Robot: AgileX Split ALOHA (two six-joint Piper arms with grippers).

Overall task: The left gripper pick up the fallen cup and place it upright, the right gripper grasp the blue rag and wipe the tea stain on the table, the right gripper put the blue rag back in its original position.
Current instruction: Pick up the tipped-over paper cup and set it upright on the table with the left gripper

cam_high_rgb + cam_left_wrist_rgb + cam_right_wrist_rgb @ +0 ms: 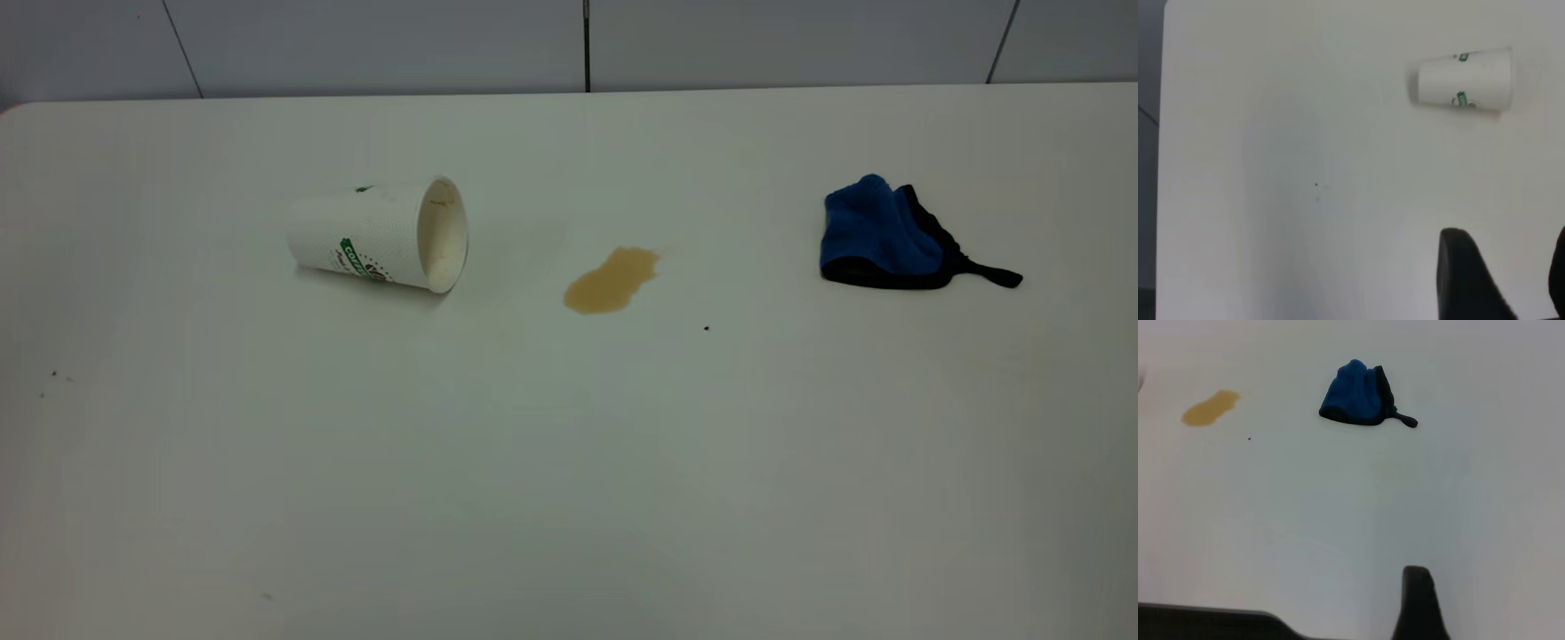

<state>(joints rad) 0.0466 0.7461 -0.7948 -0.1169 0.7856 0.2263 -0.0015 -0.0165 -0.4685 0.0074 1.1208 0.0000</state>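
A small dark speck (707, 328) lay on the white surface. Behind the far edge stood a grey panelled wall (373, 44) with thin dark seams (587, 44) between panels.

Count on desk (569, 498): one cup (378, 236), lying on its side; one tea stain (611, 280); one blue rag (880, 236); one tiny dark speck (707, 328) near the stain.

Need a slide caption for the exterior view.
Start state: cup on its side, tea stain beside it, blue rag at right on the table.
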